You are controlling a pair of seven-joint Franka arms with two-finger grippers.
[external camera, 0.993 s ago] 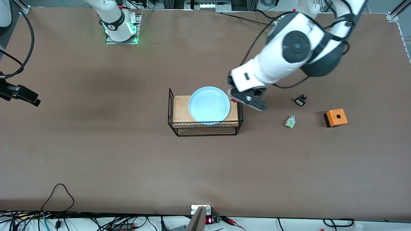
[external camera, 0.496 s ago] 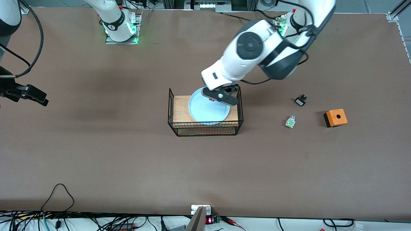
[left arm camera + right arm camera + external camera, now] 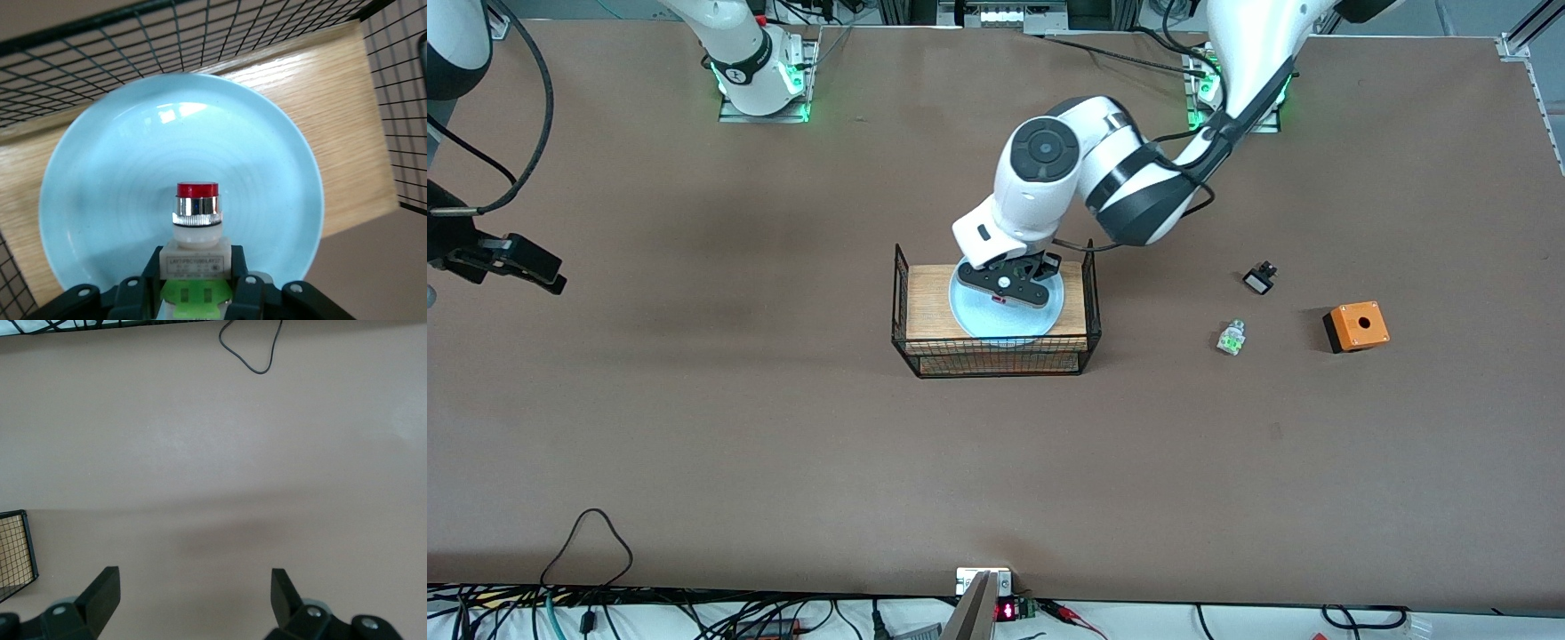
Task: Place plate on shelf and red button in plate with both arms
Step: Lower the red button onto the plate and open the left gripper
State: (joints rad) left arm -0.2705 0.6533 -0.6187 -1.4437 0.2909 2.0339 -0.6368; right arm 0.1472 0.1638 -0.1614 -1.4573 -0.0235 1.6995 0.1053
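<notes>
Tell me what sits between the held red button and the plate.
Nothing: the left wrist view shows the red button in the left gripper over bare plate.

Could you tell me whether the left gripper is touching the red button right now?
Touching. The left wrist view shows the left gripper shut on the red button, its body clamped between the fingers above the plate.

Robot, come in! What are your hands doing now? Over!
Left gripper shut on red button, over plate in wire basket. Right gripper open, waiting above bare table. Nothing blocking.
</notes>
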